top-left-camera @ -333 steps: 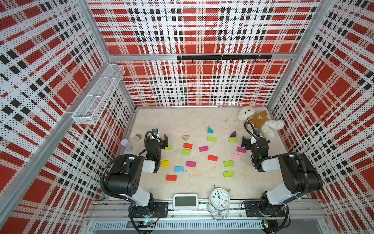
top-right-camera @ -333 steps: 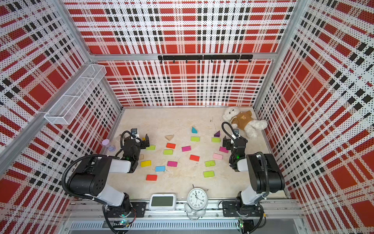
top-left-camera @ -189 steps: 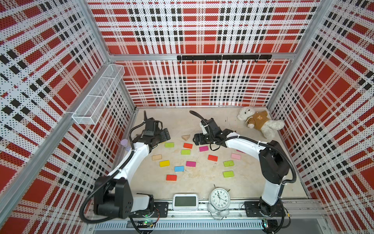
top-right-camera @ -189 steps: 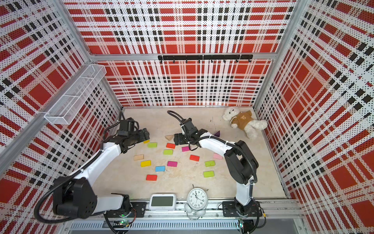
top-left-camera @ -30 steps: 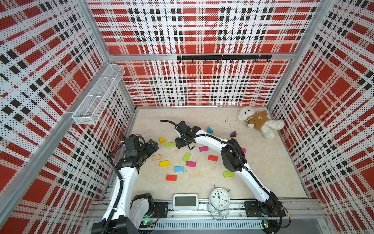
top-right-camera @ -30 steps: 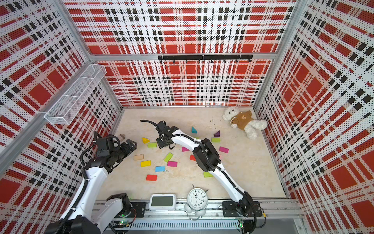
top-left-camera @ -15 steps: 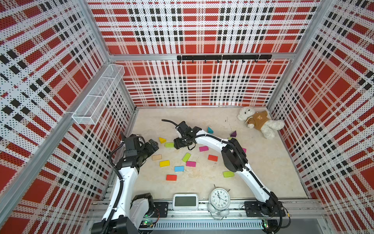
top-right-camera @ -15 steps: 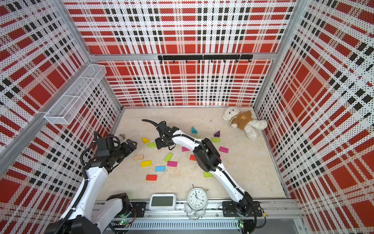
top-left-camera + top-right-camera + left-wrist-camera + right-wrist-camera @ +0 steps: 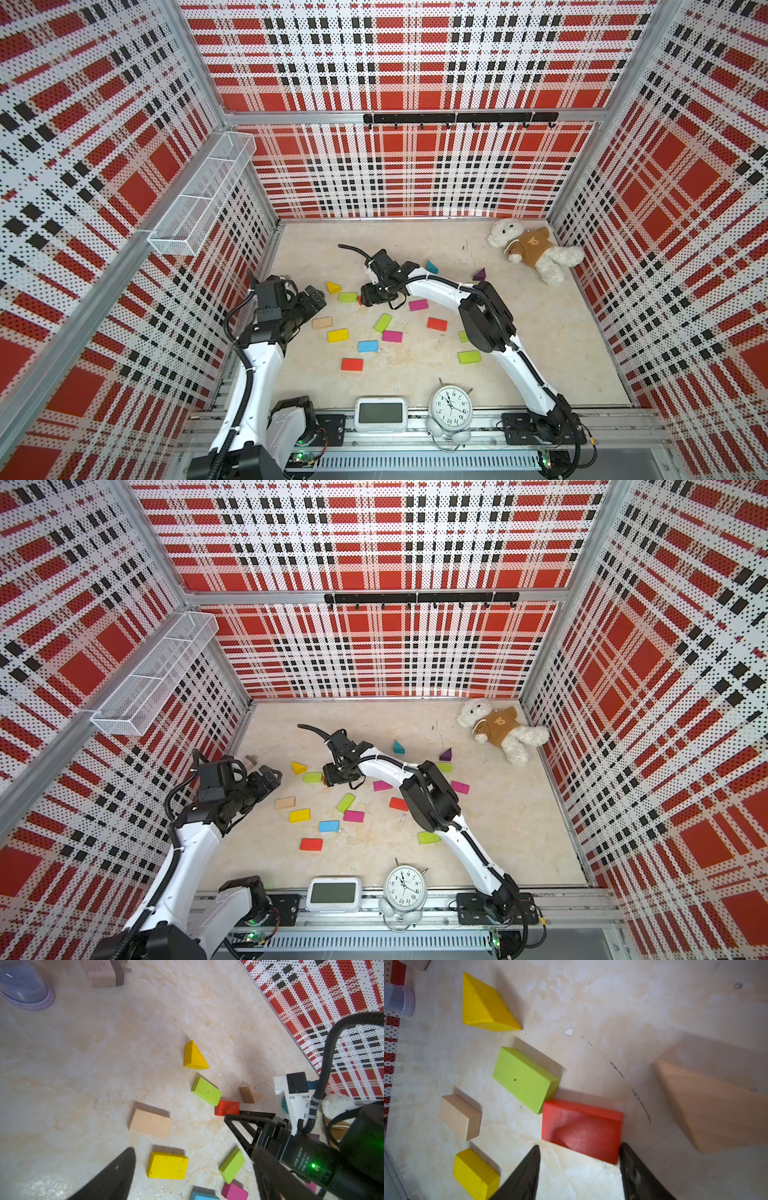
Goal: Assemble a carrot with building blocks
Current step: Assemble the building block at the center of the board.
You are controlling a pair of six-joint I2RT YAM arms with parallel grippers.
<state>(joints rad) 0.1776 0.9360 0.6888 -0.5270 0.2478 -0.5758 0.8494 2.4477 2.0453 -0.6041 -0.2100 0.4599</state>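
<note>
we have the right gripper (image 9: pixel 579 1146) down over the red brick (image 9: pixel 581 1126), which lies flat on the floor (image 9: pixel 552 332), left of its middle in both top views. the jaws stand apart, one finger at each short end of the brick. neither looks pressed in, so we call it open and not yet gripping. the brick lies just ahead of the fingertips, and its long axis seems to run from finger to finger, so a close would take it lengthwise. the right arm is plainly the nearer. the left gripper (image 9: pixel 311 300) hangs wide open and empty, well apart toward the left wall.

on the side away from the fingers, a lime brick (image 9: pixel 525 1080) touches the red brick's corner, so we judge that a close or a drag may shove it. a wood wedge (image 9: pixel 716 1109) lies near, outside one finger and apart from the red brick. a yellow wedge (image 9: pixel 483 1005) lies beyond the lime brick, clear of the move.
</note>
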